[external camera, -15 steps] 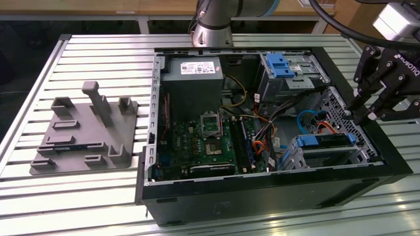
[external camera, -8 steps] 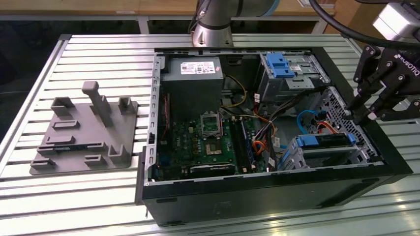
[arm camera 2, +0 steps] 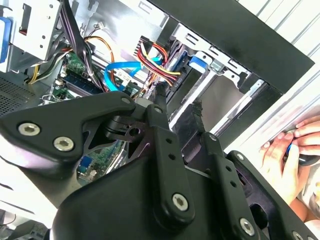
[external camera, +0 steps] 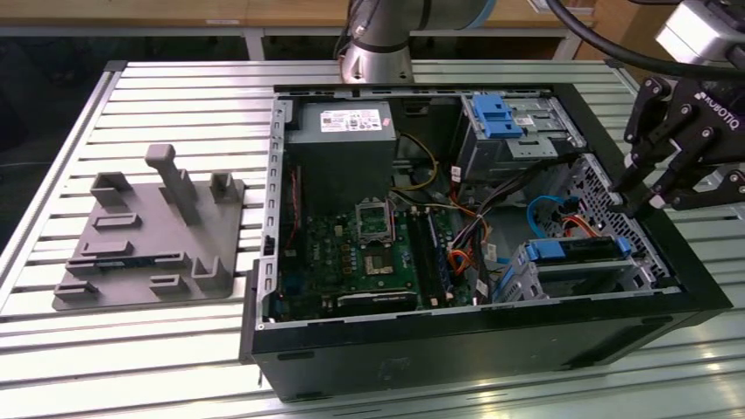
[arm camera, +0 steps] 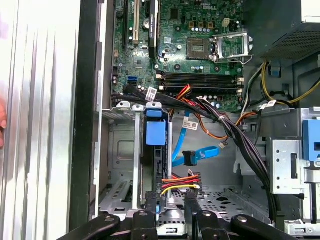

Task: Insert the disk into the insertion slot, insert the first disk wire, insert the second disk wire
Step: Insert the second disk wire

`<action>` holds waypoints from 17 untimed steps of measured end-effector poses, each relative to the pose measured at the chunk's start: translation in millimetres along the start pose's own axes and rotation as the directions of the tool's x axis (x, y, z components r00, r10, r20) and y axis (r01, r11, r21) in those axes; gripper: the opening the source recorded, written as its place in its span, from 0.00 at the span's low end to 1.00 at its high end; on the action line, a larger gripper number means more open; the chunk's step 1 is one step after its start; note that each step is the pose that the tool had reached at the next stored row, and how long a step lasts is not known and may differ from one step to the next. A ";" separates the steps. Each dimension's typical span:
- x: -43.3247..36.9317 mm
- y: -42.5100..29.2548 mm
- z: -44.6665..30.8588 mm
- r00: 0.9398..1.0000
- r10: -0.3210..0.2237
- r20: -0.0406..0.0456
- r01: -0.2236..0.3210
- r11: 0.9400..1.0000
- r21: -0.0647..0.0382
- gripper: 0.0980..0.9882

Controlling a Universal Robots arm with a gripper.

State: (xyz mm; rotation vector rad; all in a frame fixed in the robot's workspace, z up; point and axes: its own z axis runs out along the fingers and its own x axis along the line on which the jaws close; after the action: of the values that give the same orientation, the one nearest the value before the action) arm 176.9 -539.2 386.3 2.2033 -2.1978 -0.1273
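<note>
The disk (external camera: 578,250), in its blue caddy, sits inside the grey insertion slot (external camera: 588,278) at the near right corner of the open computer case. The caddy's blue end (arm camera: 155,132) stands between the cage walls (arm camera: 119,150). My gripper (external camera: 647,205) hovers above the case's right wall, open, with nothing between its black fingers (arm camera 2: 161,97). A blue data wire ends in a loose connector (arm camera: 191,158). The red, yellow and black power wire (arm camera: 181,181) lies just ahead of my fingertips (arm camera: 192,212); both wires also run past the caddy (arm camera 2: 197,62).
The motherboard (external camera: 361,262) and power supply (external camera: 344,118) fill the case's left half; a taller bay with a blue latch (external camera: 507,122) stands at the back. A grey pegged fixture (external camera: 152,236) lies on the slatted table at the exterior view's left. A person's hand (arm camera 2: 285,150) rests outside the case.
</note>
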 end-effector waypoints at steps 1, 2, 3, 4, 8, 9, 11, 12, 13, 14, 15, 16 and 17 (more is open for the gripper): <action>-1.7 0.0 0.0 1.000 0.000 -0.004 0.000 1.000 0.000 0.29; -3.7 0.0 0.2 1.000 0.001 -0.008 -0.001 1.000 0.000 0.29; -5.8 0.0 0.2 1.000 0.001 -0.012 -0.001 1.000 0.000 0.29; -7.9 0.0 0.2 1.000 0.001 -0.017 -0.001 1.000 0.000 0.29; -16.8 -0.1 0.6 0.999 0.003 -0.036 -0.003 1.000 0.000 0.29; -18.9 -0.1 0.7 0.999 0.003 -0.040 -0.003 1.000 0.000 0.29; -23.5 -0.1 0.9 0.999 0.004 -0.048 -0.004 1.000 0.000 0.29; -25.9 -0.1 1.0 0.999 0.004 -0.052 -0.004 1.000 0.000 0.29; -27.7 -0.1 1.0 0.999 0.004 -0.054 -0.004 1.000 0.000 0.29; -29.2 0.0 1.1 0.998 0.004 -0.056 -0.004 1.000 0.000 0.29; -30.5 -0.1 1.2 0.998 0.005 -0.060 -0.005 1.000 0.000 0.29; -31.7 -0.1 1.1 0.998 0.005 -0.065 -0.005 1.000 0.000 0.29; -33.0 -0.1 1.2 0.997 0.006 -0.072 -0.006 1.000 0.000 0.29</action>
State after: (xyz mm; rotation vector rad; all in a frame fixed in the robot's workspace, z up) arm 176.9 -506.2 386.4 2.1656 -2.1664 -0.0472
